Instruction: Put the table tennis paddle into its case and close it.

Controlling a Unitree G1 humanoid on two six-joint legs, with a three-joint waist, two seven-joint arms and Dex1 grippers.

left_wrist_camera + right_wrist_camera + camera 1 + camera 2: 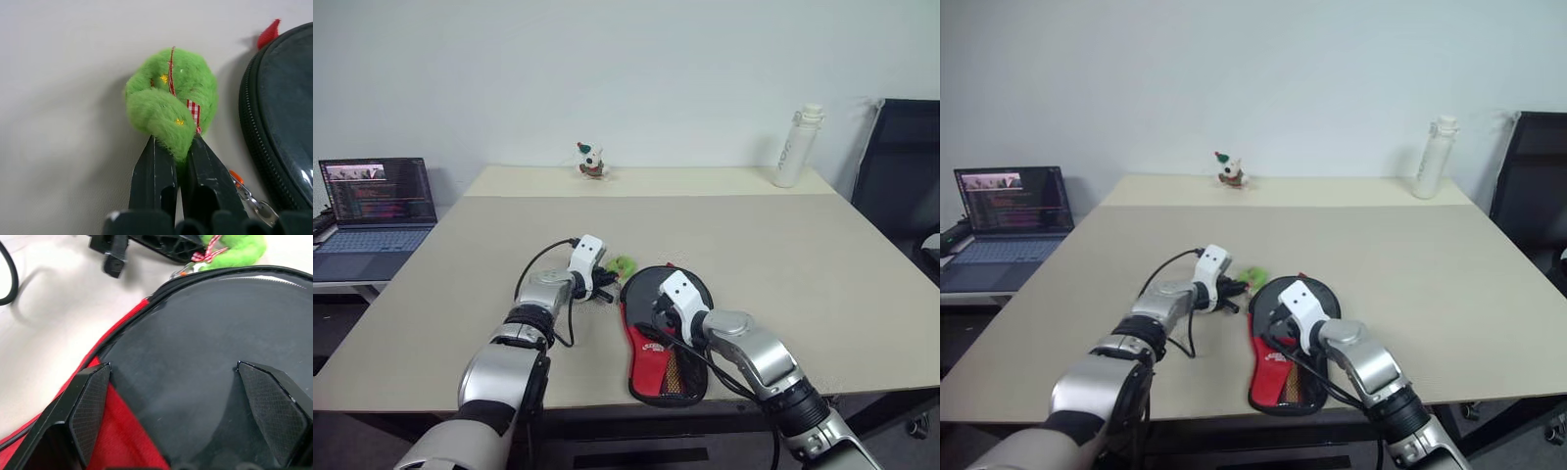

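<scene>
Left hand [175, 161]: fingers pinched tight on the green fuzzy tag [171, 100], gripped at its near edge, a red-and-white checked ribbon running across the fuzz. Just beside that hand, toward the right hand: the zipped black rim of the case [664, 338], with a small metal pull and orange bead on a cord lying close to the fingertips, and a red tab poking out at the case's far edge.

Right hand [188, 418]: fingers spread wide, one to each side over the round black face, closed on nothing; touching the surface or hovering just above it cannot be told. Directly under and ahead of this hand: the glossy black round end, either the table tennis paddle [210, 352] or the case half, not separable here. Beside the hand's near finger: red fabric of the case, edged in black piping. Toward the robot from the hand: the red and mesh part with a small white logo, lettering too small to read.

Case flat on the beige counter [783, 255], near its front edge, both hands at its far end.
</scene>
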